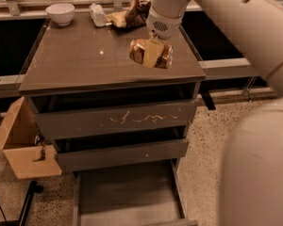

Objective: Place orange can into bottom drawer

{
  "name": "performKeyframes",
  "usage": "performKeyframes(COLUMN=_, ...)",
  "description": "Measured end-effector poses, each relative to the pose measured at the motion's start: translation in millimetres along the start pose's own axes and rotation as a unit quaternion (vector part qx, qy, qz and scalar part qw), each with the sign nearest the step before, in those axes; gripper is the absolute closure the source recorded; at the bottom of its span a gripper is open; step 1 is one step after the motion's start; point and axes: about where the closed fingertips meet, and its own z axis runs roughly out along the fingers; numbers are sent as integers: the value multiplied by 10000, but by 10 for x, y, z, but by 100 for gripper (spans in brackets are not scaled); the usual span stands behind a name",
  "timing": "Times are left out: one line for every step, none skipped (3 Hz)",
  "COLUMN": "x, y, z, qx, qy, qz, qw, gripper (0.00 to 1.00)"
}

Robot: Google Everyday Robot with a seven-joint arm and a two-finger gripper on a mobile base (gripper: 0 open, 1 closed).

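The orange can [138, 52] lies on its side in my gripper [152, 55], which comes down from above and is shut on its middle. The can is over the front right part of the cabinet top [80, 60]; it does not touch the top. A tan finger [153, 52] covers the can's centre. The bottom drawer [127, 192] is pulled out at the foot of the cabinet, and its flat floor shows. My large white arm fills the right side of the view.
A white bowl [60, 13], a clear plastic bottle [97, 14] and a brown snack bag [132, 13] stand at the back of the top. The scratched drawer front [118, 119] and the middle drawer front [122, 154] stick out slightly. An open cardboard box [23, 149] is at the left.
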Motion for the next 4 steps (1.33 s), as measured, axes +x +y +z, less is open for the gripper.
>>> performKeyframes(x=236, y=355, z=-290, qx=225, qy=-246, qz=163, qw=9993, gripper=100)
performKeyframes(x=439, y=878, z=-335, qx=335, qy=-848, qz=377, qw=9951, gripper=100)
performKeyframes(x=441, y=960, z=191, qx=57, qy=-1351, qz=231, qw=9905, gripper=100)
performKeyframes(x=419, y=930, z=179, qx=119, qy=-1391, qz=199, qw=9900, gripper=100)
